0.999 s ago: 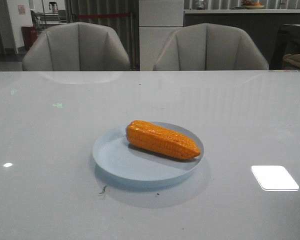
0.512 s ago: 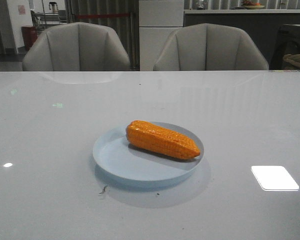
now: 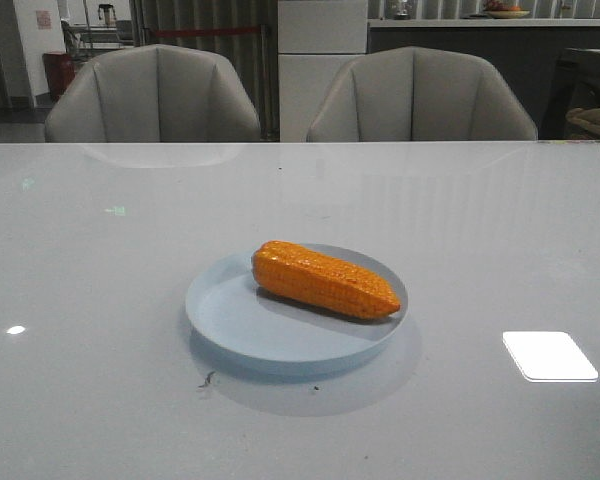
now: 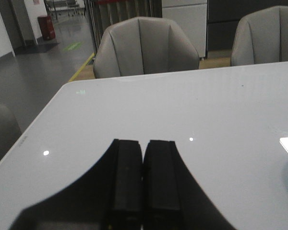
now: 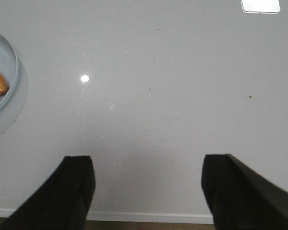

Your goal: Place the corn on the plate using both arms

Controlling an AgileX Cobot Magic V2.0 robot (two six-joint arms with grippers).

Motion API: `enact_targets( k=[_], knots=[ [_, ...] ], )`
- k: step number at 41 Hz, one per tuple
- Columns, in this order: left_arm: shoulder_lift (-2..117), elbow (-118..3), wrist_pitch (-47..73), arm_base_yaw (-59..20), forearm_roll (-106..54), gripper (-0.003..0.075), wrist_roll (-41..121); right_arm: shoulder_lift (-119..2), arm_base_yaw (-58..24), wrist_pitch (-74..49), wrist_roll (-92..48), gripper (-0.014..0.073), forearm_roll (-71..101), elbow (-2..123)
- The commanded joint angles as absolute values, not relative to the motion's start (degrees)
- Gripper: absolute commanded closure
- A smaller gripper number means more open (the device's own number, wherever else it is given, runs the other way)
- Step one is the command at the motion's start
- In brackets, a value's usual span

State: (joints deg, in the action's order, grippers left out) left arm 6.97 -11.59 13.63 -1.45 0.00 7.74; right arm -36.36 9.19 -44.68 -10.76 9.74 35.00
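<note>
Seemingly finished, the corn (image 3: pixel 325 279) lies across the plate (image 3: pixel 235 330) from ten to four o'clock, left fingers (image 4: pixel 127 177) closed together, right fingers (image 5: pixel 77 187) spread apart, both empty, needing only retreat.

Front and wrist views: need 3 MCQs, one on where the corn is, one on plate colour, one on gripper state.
1. Where is the corn?
A. bare on the table
B. lying in the plate
C. held in a gripper

2. What colour is the plate?
A. pale blue
B. red
C. black

3. How do the grippers stand?
A. both shut
B. both open
C. left shut, right open

Answers:
1 B, the cob lies across the plate's far half in the front view.
2 A, its rim and floor read pale blue against the grey table.
3 C, the left gripper has its fingers pressed together with nothing between; the right gripper has its fingers wide apart over bare table.
</note>
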Motion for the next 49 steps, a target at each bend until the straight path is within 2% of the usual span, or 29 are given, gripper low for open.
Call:
enact_targets(
  k=[1,12,18,49],
  knots=[
    [4.2,-9.7,6.5,-1.4,0.0,0.0634,7.7,-36.2,9.5,-40.7,-11.3,0.002,10.3,36.5],
    [-1.3,2.4,-5.2,-1.4,-3.2,0.0634,7.7,-36.2,9.5,-40.7,-11.3,0.002,10.3,36.5],
    [-1.2,2.5,-2.2,-1.4,-4.2,0.0634,7.7,-36.2,9.5,-40.9,-11.3,0.002,10.3,36.5],
    [-1.2,2.5,-2.2,-1.4,-4.2,0.0634,7.7,-36.2,9.5,-40.9,-11.3,0.002,10.3,36.5]
  ],
)
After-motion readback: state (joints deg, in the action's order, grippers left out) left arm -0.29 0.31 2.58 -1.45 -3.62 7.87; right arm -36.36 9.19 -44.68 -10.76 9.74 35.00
